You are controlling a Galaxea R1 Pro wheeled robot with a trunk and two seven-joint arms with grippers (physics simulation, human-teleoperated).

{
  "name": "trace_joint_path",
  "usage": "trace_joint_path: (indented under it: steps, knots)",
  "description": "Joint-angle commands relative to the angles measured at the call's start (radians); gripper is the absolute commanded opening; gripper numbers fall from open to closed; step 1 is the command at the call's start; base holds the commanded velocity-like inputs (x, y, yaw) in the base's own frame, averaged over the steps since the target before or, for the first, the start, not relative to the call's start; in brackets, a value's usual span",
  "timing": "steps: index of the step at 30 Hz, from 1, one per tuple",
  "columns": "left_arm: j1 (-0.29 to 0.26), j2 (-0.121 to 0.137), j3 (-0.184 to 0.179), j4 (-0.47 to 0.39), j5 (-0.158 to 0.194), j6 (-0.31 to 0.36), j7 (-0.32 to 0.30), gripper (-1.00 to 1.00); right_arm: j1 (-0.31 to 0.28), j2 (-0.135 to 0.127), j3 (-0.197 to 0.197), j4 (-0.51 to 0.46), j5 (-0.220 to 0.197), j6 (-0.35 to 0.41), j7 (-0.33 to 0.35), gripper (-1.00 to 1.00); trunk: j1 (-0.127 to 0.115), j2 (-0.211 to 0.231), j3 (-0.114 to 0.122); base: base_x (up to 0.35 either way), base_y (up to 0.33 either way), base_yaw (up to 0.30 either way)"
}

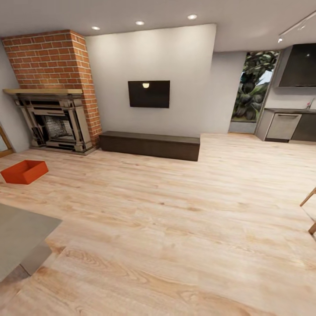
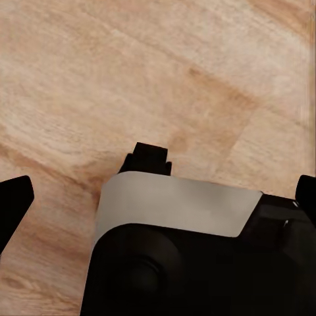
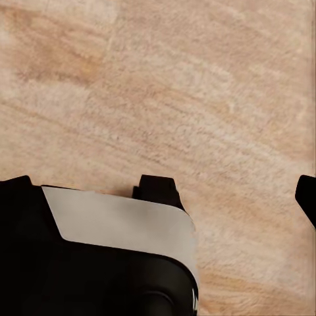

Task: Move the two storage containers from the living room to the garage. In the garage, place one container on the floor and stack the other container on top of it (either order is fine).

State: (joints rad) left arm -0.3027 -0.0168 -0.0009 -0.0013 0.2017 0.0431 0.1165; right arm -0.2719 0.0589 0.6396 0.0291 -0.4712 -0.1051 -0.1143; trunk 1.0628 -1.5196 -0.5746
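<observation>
While both wrist views look down on wood-plank flooring [image 2: 164,66], each gripper's fingers [image 2: 13,201] seem spread apart, holding nothing. Farther off, one storage container [image 1: 24,171] sits on the floor near the brick fireplace [image 1: 55,114].

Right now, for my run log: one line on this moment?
room: living room | bin: on wood floor by fireplace | grippers: empty

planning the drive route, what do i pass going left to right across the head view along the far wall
storage container → brick fireplace → dark bench with the TV above it → window → kitchen cabinets
</observation>
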Motion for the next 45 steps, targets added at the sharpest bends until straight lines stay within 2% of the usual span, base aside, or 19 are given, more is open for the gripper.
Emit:
trace_joint_path:
  steps: [1, 45]
  knots:
    - [-0.001, 0.000, -0.001, 0.000, 0.006, 0.003, 0.003, 1.00, -0.001, 0.001, 0.008, 0.003, -0.009, -0.005, -0.001, 1.00, 0.001, 0.000, -0.001, 0.322, 0.000, 0.000]
    - [0.000, 0.000, -0.001, 0.000, 0.006, 0.003, 0.003, 1.00, -0.001, 0.002, 0.008, 0.003, -0.009, -0.008, -0.001, 1.00, 0.001, 0.000, -0.001, 0.322, 0.000, 0.000]
